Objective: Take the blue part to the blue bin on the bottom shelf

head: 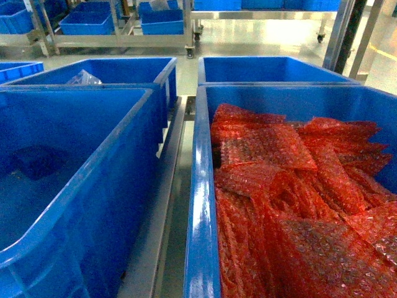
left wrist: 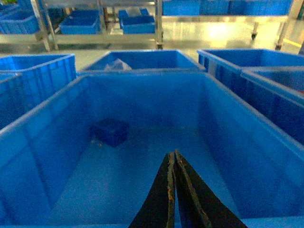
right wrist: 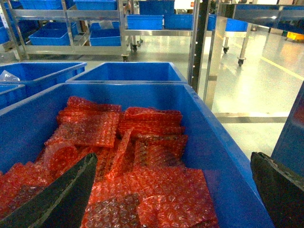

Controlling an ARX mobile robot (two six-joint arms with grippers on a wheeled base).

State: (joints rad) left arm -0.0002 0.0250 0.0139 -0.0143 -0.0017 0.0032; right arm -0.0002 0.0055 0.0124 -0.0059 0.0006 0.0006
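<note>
The left gripper [left wrist: 174, 190] is closed and empty, above the near end of the bin [left wrist: 237, 118]. The blue part [left wrist: 109, 131] lies on the bin floor, beyond it and leftward. The right gripper [right wrist: 175, 190] gapes wide over red bubble wrap [right wrist: 142, 142].

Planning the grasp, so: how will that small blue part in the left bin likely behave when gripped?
The blue part looks boxy with flat faces, so probably stiff and unlikely to roll. It sits flat on the bin floor, so tipping seems unlikely. Smooth plastic may be slippery; the left gripper is shut now.
</note>
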